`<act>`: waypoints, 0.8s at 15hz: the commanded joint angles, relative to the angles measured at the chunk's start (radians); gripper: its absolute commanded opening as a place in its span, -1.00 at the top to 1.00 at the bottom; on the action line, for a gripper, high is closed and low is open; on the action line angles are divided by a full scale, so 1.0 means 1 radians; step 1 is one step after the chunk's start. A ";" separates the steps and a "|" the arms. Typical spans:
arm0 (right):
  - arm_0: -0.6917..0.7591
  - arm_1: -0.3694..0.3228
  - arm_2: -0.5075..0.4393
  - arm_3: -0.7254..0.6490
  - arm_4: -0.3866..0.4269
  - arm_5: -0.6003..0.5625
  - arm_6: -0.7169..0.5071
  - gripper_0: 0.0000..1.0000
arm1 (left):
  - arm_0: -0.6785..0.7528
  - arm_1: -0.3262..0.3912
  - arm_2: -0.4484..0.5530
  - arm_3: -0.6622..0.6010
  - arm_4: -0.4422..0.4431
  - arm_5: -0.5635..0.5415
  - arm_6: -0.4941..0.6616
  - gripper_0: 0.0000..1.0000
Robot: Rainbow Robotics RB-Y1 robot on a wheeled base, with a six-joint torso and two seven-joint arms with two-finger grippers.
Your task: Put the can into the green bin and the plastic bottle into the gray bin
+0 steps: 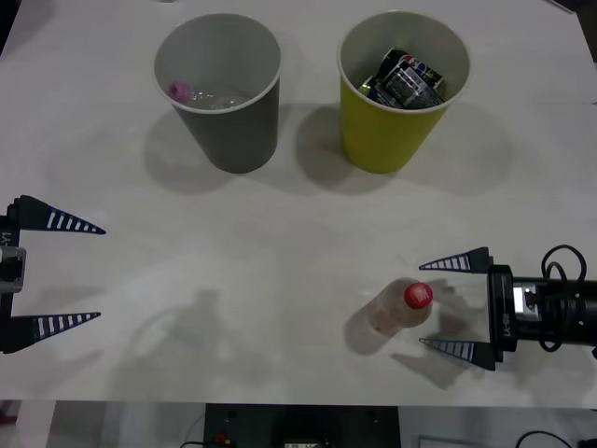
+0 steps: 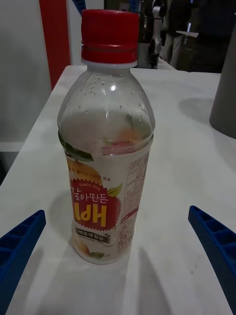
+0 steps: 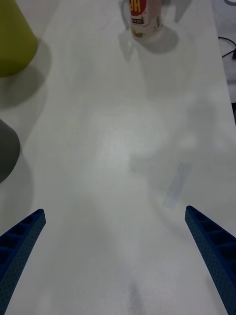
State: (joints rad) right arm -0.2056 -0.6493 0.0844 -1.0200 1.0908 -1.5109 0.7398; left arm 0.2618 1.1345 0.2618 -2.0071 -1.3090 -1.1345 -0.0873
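Note:
The plastic bottle (image 1: pixel 396 313) (image 2: pixel 105 142) (image 3: pixel 144 18) stands upright near the table's front right, clear with a red cap and a fruit label. My right gripper (image 1: pixel 454 305) (image 2: pixel 118 246) is open just to its right, fingers level with the bottle but apart from it. The gray bin (image 1: pixel 222 93) (image 2: pixel 227 93) (image 3: pixel 7 147) stands at the back, with a clear bottle with a pink cap (image 1: pixel 201 93) inside. To its right, the yellow-green bin (image 1: pixel 399 93) (image 3: pixel 14 39) holds a dark can (image 1: pixel 406 79). My left gripper (image 1: pixel 79 273) (image 3: pixel 115 251) waits open at the left edge.
White table (image 1: pixel 280 280) with bare room across the middle between the two arms. The right arm's cable (image 1: pixel 564 266) loops at the right edge. The table's front edge runs just below both grippers.

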 commanded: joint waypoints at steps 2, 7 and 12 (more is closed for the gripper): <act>-0.001 0.048 0.000 0.000 0.026 0.020 0.001 -1.00 | 0.000 0.000 0.000 0.000 0.000 0.000 0.000 -0.96; -0.003 0.095 0.002 0.000 0.049 0.037 0.003 -1.00 | 0.000 0.000 0.000 0.000 0.000 0.000 0.000 -0.96; -0.003 0.108 0.006 0.000 0.054 0.040 0.012 -1.00 | 0.000 0.000 0.000 0.000 0.000 0.000 0.000 -0.96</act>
State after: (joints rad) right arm -0.2099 -0.5426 0.0893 -1.0198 1.1452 -1.4714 0.7493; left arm 0.2618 1.1345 0.2618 -2.0071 -1.3090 -1.1345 -0.0873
